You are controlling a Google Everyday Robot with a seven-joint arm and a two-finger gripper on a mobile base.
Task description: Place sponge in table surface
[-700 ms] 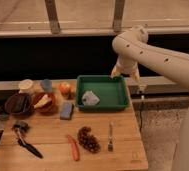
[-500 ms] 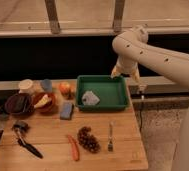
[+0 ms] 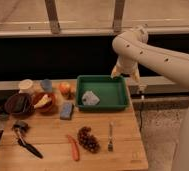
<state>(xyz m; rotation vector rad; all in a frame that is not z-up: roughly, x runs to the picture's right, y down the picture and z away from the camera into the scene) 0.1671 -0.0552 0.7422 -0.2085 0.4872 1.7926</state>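
Toward the left we find the sponge point(image 3: 66, 110) lying flat on the table surface point(image 3: 48, 147), just beside the left wall of the green tray point(image 3: 102, 106), with nothing gripping it; inside the tray sits a pale lumpy cloth point(image 3: 90, 98); further right the gripper point(image 3: 140, 92) hangs by the tray's right edge, well apart from the sponge, jaws spread and empty; we judge the placing done, with little left but drawing the arm clear.

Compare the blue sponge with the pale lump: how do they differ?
The sponge is a darker blue flat block; the lump is pale grey-blue and crumpled. The sponge lies on the table surface; the lump sits in the green tray. Neither touches the gripper, right of the tray.
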